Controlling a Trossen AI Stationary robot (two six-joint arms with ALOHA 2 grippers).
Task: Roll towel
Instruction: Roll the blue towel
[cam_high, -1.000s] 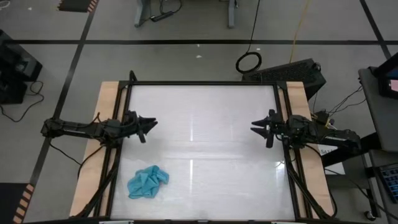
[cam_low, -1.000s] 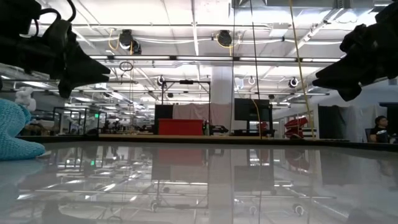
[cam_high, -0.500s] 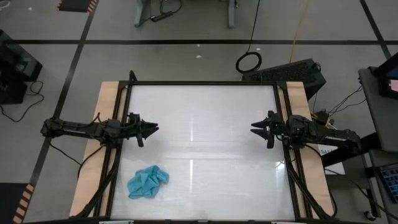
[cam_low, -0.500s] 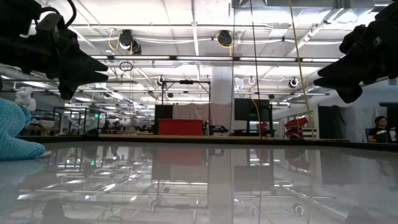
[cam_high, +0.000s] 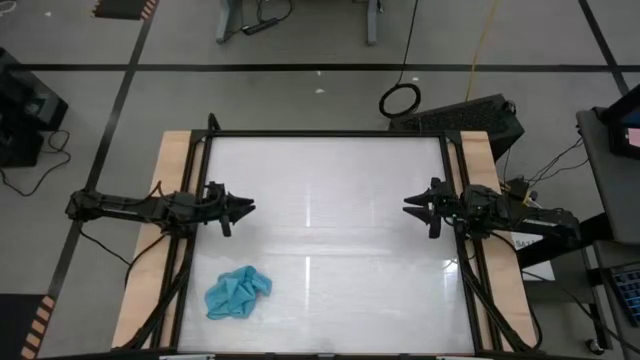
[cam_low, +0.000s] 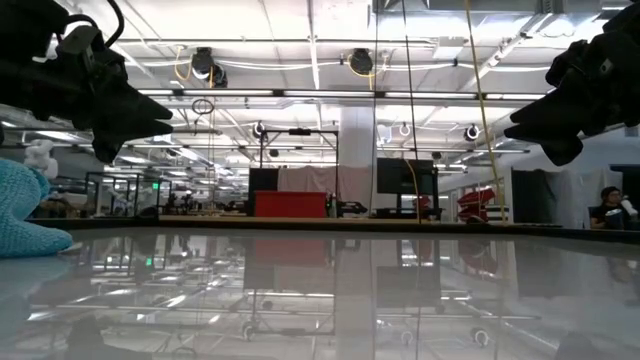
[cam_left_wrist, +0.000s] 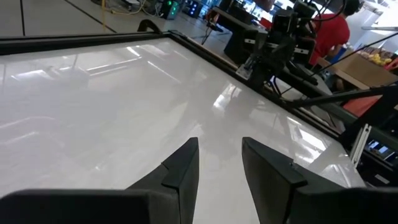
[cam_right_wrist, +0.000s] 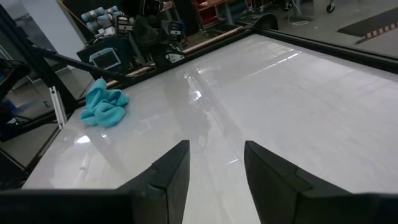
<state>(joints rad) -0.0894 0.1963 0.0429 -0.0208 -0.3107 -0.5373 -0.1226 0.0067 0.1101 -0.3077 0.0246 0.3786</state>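
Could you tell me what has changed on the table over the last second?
Very little. The left pincer turned slightly about its wrist at the table's left edge; nothing was taken hold of or let go. The right pincer stayed open and empty at the right edge, and the towel stayed crumpled near the front left corner of the table.

Your left tool (cam_high: 243, 208) turned slightly at the wrist: a second ago its fingers showed as two prongs in the high view, and they still do. In the low view its tip sits about as high above the bench (cam_high: 330, 240) as before.
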